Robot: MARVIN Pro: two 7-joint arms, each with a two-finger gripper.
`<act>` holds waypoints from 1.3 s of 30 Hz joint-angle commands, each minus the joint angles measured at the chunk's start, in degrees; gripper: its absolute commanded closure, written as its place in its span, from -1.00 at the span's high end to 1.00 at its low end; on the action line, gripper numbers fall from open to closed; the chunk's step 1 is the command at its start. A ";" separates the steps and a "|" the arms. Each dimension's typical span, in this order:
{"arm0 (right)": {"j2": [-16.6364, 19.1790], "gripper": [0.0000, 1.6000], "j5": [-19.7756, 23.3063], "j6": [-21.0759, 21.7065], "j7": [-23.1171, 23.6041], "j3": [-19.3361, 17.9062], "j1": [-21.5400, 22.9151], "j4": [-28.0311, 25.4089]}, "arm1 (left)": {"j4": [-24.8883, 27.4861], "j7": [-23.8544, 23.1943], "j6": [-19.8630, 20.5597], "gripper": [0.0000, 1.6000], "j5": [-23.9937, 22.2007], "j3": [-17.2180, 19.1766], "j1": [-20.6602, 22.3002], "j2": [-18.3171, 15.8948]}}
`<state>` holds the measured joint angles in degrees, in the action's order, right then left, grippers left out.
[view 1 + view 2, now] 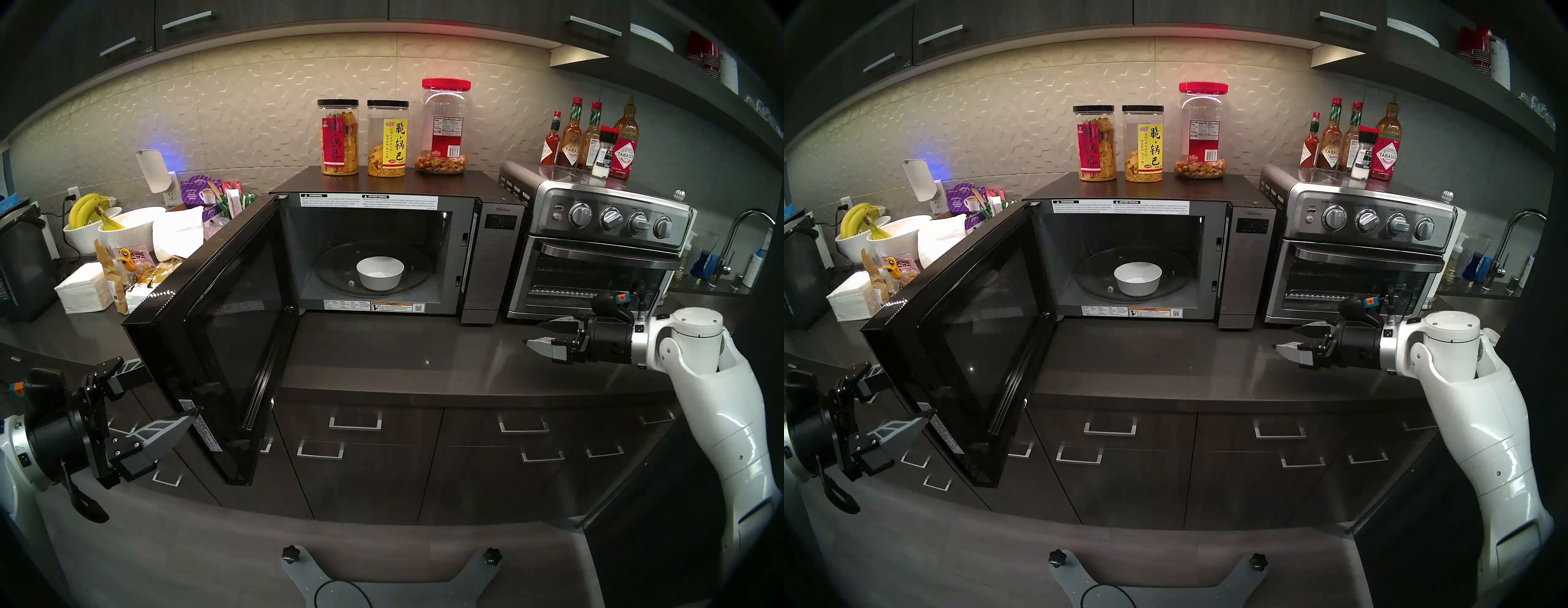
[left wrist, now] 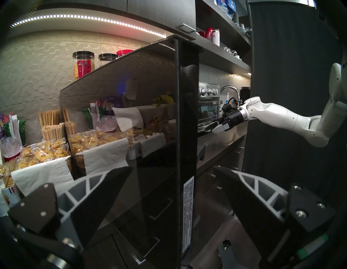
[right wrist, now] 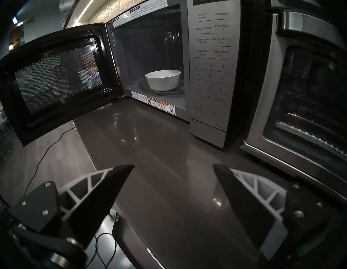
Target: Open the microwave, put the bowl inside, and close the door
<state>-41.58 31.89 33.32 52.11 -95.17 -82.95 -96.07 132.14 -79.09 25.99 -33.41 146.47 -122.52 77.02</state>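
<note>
The black microwave (image 1: pixel 488 254) stands on the counter with its door (image 1: pixel 220 331) swung wide out to the left. The small white bowl (image 1: pixel 379 274) sits on the glass turntable inside, also seen in the right wrist view as the bowl (image 3: pixel 163 79). My left gripper (image 1: pixel 167 388) is open at the door's free edge (image 2: pixel 187 131), one finger on each side of it, and neither is pressed against it. My right gripper (image 1: pixel 532 333) hangs open and empty just above the counter, right of the microwave and in front of the toaster oven.
A steel toaster oven (image 1: pixel 594 263) stands right of the microwave with sauce bottles (image 1: pixel 594 140) on top. Three snack jars (image 1: pixel 382 136) sit on the microwave. Banana bowls (image 1: pixel 102 220), snack packs and napkins (image 1: pixel 80 293) crowd the counter's left. A faucet (image 1: pixel 738 242) is at far right.
</note>
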 commanded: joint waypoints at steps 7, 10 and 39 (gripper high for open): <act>0.07 1.00 0.07 -0.20 -0.23 -0.45 0.94 -0.56 | -0.40 -1.80 0.62 1.00 -3.38 0.53 0.86 -0.69; 0.07 1.00 0.07 -0.20 -0.23 -0.45 0.94 -0.56 | -0.32 -1.70 1.08 1.00 -4.02 0.36 1.05 -0.83; 0.07 1.00 0.07 -0.20 -0.23 -0.45 0.94 -0.56 | -0.17 1.27 2.79 1.00 -6.87 -5.91 1.84 -4.03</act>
<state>-41.56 31.85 33.31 52.02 -95.18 -82.92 -96.07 131.52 -76.53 28.68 -39.54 141.95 -121.40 74.34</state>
